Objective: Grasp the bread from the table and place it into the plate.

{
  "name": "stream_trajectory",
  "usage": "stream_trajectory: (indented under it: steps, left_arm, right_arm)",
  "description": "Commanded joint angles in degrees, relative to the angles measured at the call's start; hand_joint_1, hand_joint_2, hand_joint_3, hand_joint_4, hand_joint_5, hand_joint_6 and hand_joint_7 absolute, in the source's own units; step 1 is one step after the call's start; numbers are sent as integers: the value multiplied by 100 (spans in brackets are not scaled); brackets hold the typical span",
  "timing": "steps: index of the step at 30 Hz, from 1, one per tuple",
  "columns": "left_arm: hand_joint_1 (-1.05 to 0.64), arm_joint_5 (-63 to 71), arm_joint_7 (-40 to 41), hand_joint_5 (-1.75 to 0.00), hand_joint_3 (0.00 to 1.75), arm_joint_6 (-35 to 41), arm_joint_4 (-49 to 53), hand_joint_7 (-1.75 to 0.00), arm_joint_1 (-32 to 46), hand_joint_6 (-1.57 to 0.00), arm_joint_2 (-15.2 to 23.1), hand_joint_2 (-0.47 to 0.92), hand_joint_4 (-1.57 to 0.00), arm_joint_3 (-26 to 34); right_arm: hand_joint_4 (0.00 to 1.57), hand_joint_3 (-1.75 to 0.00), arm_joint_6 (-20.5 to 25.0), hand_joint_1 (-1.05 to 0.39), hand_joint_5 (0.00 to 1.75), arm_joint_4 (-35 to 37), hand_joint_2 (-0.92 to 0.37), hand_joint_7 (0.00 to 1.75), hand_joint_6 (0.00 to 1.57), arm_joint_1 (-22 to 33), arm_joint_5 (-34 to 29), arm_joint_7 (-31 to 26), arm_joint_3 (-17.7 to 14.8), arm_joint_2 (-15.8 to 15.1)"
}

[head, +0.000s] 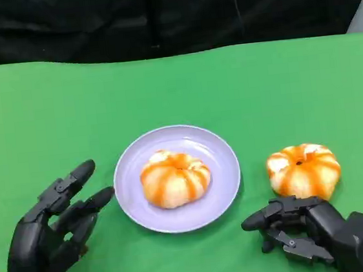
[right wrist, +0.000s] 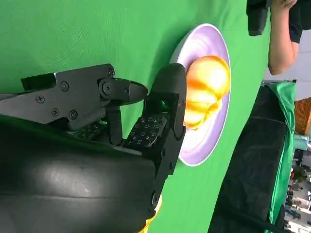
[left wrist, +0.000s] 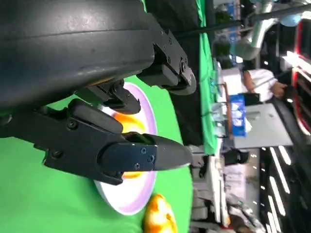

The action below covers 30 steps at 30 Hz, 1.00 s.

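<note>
Green table (head: pixel 48 104) under everything, one lilac plate (head: pixel 132 212) at centre already carrying one bread (head: pixel 175 177); second bread (head: pixel 304 170) sits on the cloth just beyond the right hand (head: pixel 308 230), fingers loosely curled, empty; left hand (head: pixel 55 230) splayed, empty, farther off

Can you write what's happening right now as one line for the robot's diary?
bread one: on plate | bread two: on table, beside plate | left hand: open | right hand: near bread two, holding nothing
</note>
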Motion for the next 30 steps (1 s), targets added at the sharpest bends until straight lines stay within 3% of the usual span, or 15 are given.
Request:
stream_trajectory:
  steps: [1, 8, 14, 18, 23, 24, 26, 27, 29, 30]
  left_arm:
    - [-34, 431, 584, -5, 27, -122, 63, -3, 127, -60, 154, 92, -80, -104]
    - [-13, 927, 1370, -3, 22, 26, 49, -5, 221, -69, 130, 92, -80, -298]
    - [5, 1157, 1607, -4, 33, 0, 5, -9, 317, -89, 139, 92, -89, -526]
    - [8, 1181, 1504, -7, 69, -76, 58, -5, 339, -118, 166, 76, -115, -621]
    - [8, 1044, 1142, -19, 101, -150, 167, -8, 373, -137, 146, 60, -135, -678]
    - [8, 1006, 1080, -26, 105, -139, 177, -9, 377, -140, 139, 58, -135, -676]
    - [8, 996, 1032, -67, 109, -135, 176, -12, 409, -144, 137, 55, -120, -689]
    - [8, 999, 1030, -93, 113, -137, 173, -22, 419, -142, 136, 53, -111, -694]
    - [7, 1027, 1061, -108, 115, -146, 157, -60, 429, -125, 143, 52, -105, -712]
    - [7, 1048, 1087, -123, 115, -152, 148, -88, 431, -113, 150, 52, -100, -723]
  right_arm:
    - [77, -42, 137, -1, 129, 68, -92, 43, 107, 133, -49, 14, -8, -112]
    - [77, -41, 127, -1, 130, 61, -92, 44, 107, 130, -10, 51, -18, -103]
    - [76, -41, 143, -1, 130, 51, -92, 44, 107, 133, -22, 31, -16, -110]
    - [76, -41, 145, -2, 130, 48, -92, 45, 106, 128, -49, 5, -6, -118]
    - [76, -41, 148, -2, 131, 37, -92, 45, 106, 129, -61, -8, 1, -126]
    - [76, -41, 147, -2, 131, 39, -92, 45, 106, 129, -59, -6, 0, -126]
    - [76, -41, 161, -2, 131, 33, -92, 45, 106, 139, -29, 22, -9, -118]
    - [76, -41, 166, -2, 132, 29, -92, 45, 106, 143, -19, 33, -12, -116]
    - [76, -41, 161, -2, 132, 34, -92, 46, 106, 141, 0, 53, -18, -112]
    - [76, -41, 155, -2, 132, 41, -92, 46, 106, 138, 9, 63, -22, -111]
